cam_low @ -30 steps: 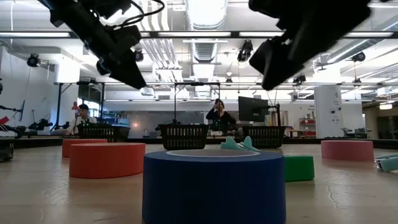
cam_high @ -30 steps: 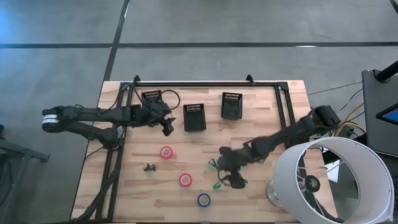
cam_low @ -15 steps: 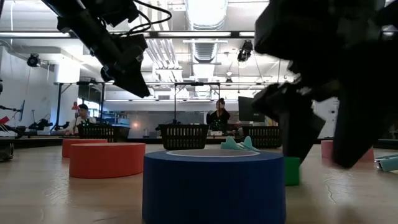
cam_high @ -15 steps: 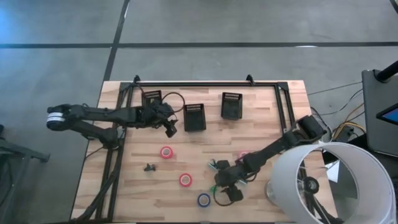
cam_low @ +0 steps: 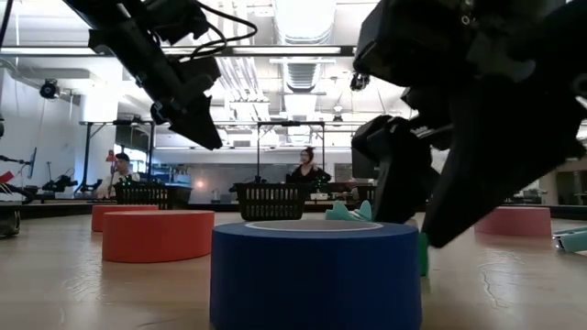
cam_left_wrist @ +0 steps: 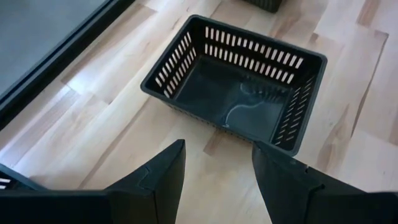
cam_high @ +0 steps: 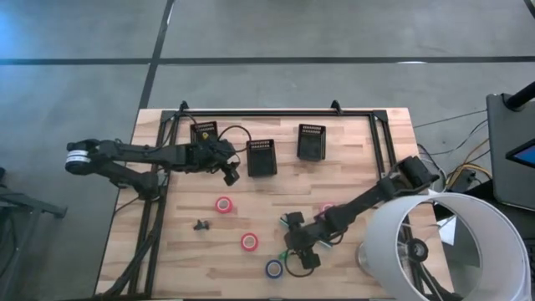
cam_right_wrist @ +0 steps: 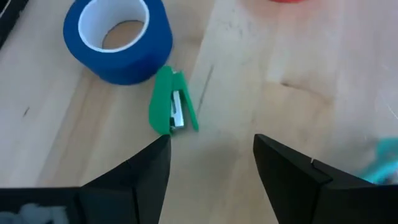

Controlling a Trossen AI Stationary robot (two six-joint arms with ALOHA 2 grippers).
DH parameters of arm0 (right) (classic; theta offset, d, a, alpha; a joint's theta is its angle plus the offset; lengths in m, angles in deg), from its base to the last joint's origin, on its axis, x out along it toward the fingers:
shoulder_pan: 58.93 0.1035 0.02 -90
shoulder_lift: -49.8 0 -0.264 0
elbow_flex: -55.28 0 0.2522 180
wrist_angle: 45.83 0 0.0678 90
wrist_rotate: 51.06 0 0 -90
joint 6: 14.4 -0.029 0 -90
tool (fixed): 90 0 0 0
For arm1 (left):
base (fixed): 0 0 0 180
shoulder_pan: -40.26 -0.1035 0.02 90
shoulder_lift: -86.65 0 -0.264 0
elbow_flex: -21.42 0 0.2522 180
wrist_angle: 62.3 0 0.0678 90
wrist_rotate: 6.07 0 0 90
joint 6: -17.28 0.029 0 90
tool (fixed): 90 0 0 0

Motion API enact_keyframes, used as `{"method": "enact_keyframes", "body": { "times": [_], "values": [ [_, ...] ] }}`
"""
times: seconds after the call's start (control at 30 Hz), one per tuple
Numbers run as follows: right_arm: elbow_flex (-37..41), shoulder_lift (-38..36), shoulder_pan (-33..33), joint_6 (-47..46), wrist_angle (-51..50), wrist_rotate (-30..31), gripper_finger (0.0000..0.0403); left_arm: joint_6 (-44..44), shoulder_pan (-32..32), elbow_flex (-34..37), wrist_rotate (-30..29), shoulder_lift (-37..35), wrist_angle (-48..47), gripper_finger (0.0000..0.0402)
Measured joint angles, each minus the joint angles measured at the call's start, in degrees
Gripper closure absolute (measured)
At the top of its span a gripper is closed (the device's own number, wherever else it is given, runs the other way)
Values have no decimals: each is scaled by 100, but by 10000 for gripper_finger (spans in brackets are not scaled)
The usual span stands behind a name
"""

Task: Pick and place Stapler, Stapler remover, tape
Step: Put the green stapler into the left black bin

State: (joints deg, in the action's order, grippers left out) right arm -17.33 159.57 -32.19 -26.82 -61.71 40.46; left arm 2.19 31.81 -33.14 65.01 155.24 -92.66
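My right gripper (cam_high: 298, 255) (cam_right_wrist: 211, 168) is open and hovers low over the table's near middle. A small green stapler (cam_right_wrist: 173, 111) lies flat just ahead of its fingertips, untouched. The blue tape roll (cam_right_wrist: 118, 37) (cam_high: 274, 268) (cam_low: 315, 270) lies flat beside the stapler. Two red rolls (cam_high: 223, 205) (cam_high: 249, 242) lie to the left, and a pink roll (cam_high: 328, 208) shows partly behind the right arm. A small dark object (cam_high: 200, 225) lies left of the red rolls. My left gripper (cam_high: 227, 174) (cam_left_wrist: 217, 180) is open in the air by the middle basket (cam_left_wrist: 236, 81).
Three black slotted baskets (cam_high: 204, 133) (cam_high: 262, 157) (cam_high: 311, 141) stand along the far side inside a black frame (cam_high: 276, 112). A teal item (cam_right_wrist: 385, 158) lies near the right gripper. A white lamp shade (cam_high: 443, 242) crowds the near right corner. People stand in the room beyond (cam_low: 307, 170).
My right gripper has moved toward the near edge and left, dropping close to the table beside the blue tape roll and the green stapler. My left gripper has moved down a little. No object has moved.
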Motion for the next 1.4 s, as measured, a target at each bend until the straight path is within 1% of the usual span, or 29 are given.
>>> {"method": "enact_keyframes", "body": {
  "times": [0.17,0.33,0.47,0.53,0.6,0.8,1.23,1.4],
  "values": [
    [-2,177,7,87,224,-75,179,7,2,0,115,-17,4,211],
    [-2,142,11,-42,216,-155,179,9,4,0,294,-17,7,211],
    [4,69,78,-64,236,-518,179,9,4,0,304,-17,7,211],
    [4,58,119,-45,248,-560,179,9,4,0,303,-17,9,211],
    [4,90,138,27,285,-541,179,10,4,0,304,-17,9,211],
    [4,171,140,335,711,-139,179,9,4,0,304,-17,9,211],
    [4,186,140,407,785,-136,179,11,7,0,437,-17,7,211],
    [117,186,138,500,1028,-136,179,9,7,0,437,-17,8,211]
  ]
}}
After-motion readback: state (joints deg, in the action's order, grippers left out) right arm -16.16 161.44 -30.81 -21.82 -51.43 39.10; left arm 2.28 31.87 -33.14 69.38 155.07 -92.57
